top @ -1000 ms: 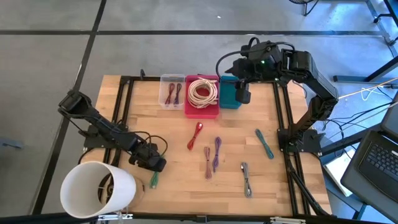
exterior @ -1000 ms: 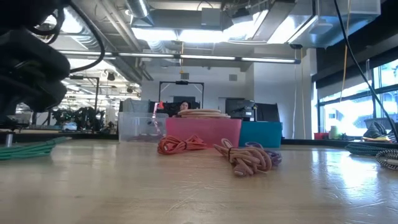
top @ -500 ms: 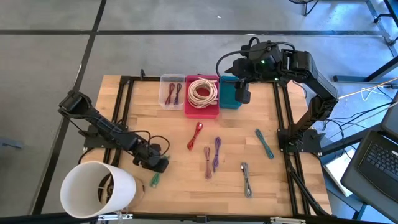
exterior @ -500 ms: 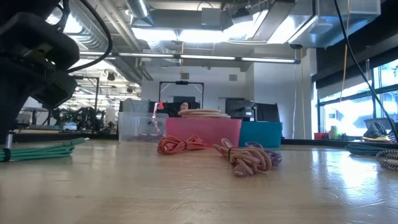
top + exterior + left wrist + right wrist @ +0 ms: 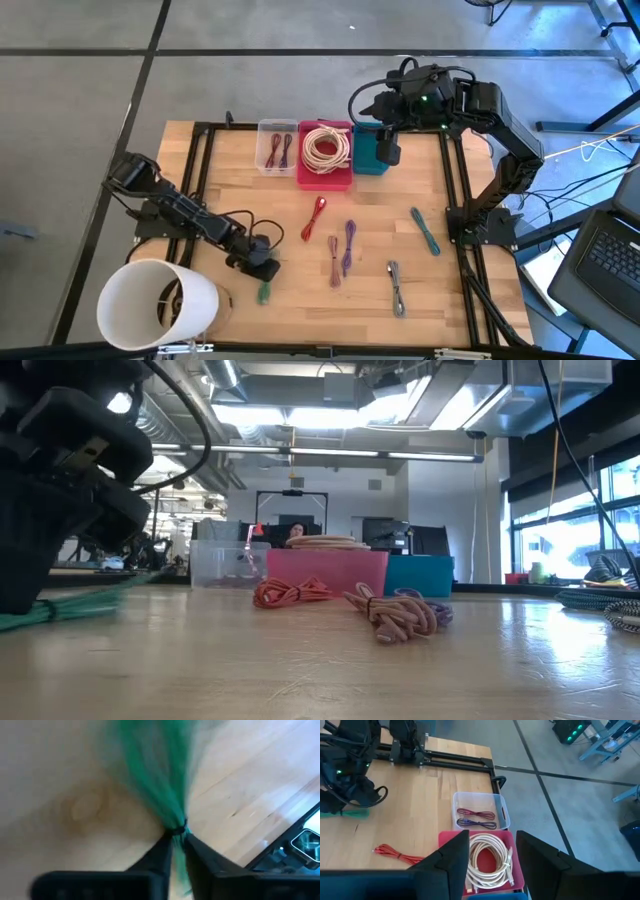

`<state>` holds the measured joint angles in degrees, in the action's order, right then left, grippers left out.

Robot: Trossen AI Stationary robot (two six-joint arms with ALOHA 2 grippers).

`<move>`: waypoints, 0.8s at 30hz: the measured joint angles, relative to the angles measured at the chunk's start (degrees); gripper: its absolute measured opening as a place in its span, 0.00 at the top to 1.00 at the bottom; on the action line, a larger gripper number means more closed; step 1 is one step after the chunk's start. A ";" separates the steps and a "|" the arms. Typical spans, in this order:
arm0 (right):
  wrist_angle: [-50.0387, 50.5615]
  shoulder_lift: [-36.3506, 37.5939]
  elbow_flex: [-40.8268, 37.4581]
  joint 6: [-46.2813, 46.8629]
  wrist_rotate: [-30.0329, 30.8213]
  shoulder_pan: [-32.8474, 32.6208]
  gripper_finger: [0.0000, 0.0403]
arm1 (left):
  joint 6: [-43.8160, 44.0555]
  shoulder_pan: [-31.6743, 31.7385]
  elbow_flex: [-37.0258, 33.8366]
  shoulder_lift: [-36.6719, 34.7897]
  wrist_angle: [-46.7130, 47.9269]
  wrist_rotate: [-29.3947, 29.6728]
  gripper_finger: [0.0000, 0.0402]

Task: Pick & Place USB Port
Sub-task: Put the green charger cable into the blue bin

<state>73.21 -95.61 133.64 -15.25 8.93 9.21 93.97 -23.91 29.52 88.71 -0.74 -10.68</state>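
Note:
A green cable bundle (image 5: 264, 293) lies near the table's near-left part, beside my left gripper (image 5: 262, 272). In the left wrist view my left gripper (image 5: 176, 834) is shut on the blurred green bundle (image 5: 155, 770). The low view shows the bundle (image 5: 80, 603) low over the table beneath the dark gripper (image 5: 60, 490). My right gripper (image 5: 390, 152) hovers open over the teal bin (image 5: 366, 150) at the far edge, touching nothing. My left gripper pinches the green bundle between its two fingertips (image 5: 162, 845) at a dark band (image 5: 177, 826) around the strands. The fingers come slanting down from the table's left. The bundle stretches away beyond the tips, low along the table (image 5: 40, 612).
At the far edge stand a clear bin (image 5: 277, 147) holding small cables, a pink bin (image 5: 324, 153) with a white coil, and the teal bin. Red (image 5: 316, 215), pink (image 5: 333, 262), purple (image 5: 348, 245), grey (image 5: 396, 287) and teal (image 5: 425, 230) bundles lie mid-table. A white cylinder (image 5: 155, 305) stands at the near-left corner.
My left gripper has moved toward the table's right and slightly toward the near edge, and the green bundle has slid along with it. The right arm has kept still.

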 joint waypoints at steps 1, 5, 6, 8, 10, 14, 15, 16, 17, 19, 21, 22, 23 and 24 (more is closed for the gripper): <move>0.00 0.00 0.00 0.00 0.00 0.00 0.59 | -0.91 0.31 -0.04 -0.08 -0.18 0.24 0.95; 0.88 0.00 0.00 2.64 -0.16 0.00 0.59 | -4.22 1.14 0.86 0.05 -0.84 5.60 0.98; 1.32 0.00 0.00 3.10 -0.47 0.00 0.59 | -4.96 1.43 1.40 0.13 -1.11 7.64 0.98; 3.07 0.00 0.00 3.22 -3.02 0.00 0.59 | -6.92 1.56 2.87 0.15 -0.75 11.58 0.99; 4.35 0.00 0.00 2.91 -5.53 -0.01 0.59 | -9.05 2.01 4.14 -0.45 0.28 16.89 0.99; 5.24 0.00 0.00 3.14 -8.22 -0.02 0.59 | -14.84 3.06 7.37 -4.42 -0.76 24.40 0.99; 5.25 0.00 0.00 3.56 -8.82 -0.02 0.59 | -17.10 3.45 7.90 -5.73 -0.80 25.61 0.99; 5.39 0.00 0.00 4.35 -9.36 -0.02 0.59 | -19.31 4.19 8.24 -7.12 -0.74 26.45 0.99; 5.64 0.00 0.00 4.73 -9.74 -0.02 0.59 | -21.66 5.10 8.60 -8.67 -0.52 27.45 0.99; 6.81 0.00 0.00 5.27 -10.22 -0.02 0.59 | -26.39 7.02 9.46 -11.91 -0.93 29.60 0.99; 8.41 0.00 0.00 5.46 -10.32 -0.02 0.59 | -32.62 9.49 9.90 -14.91 -2.34 31.14 0.99; 9.25 0.00 0.00 5.46 -10.50 0.00 0.59 | -36.42 11.13 9.97 -15.97 -3.85 31.74 0.99; 9.61 0.00 0.00 5.63 -10.51 0.00 0.59 | -40.34 12.96 9.97 -16.89 -6.20 32.12 0.99; 9.49 0.00 0.00 5.93 -10.51 0.00 0.59 | -44.05 15.14 9.97 -17.81 -9.27 32.27 0.99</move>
<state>82.70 -95.61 133.64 -9.32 -1.58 9.21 49.92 -8.77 39.48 70.89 -10.01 21.59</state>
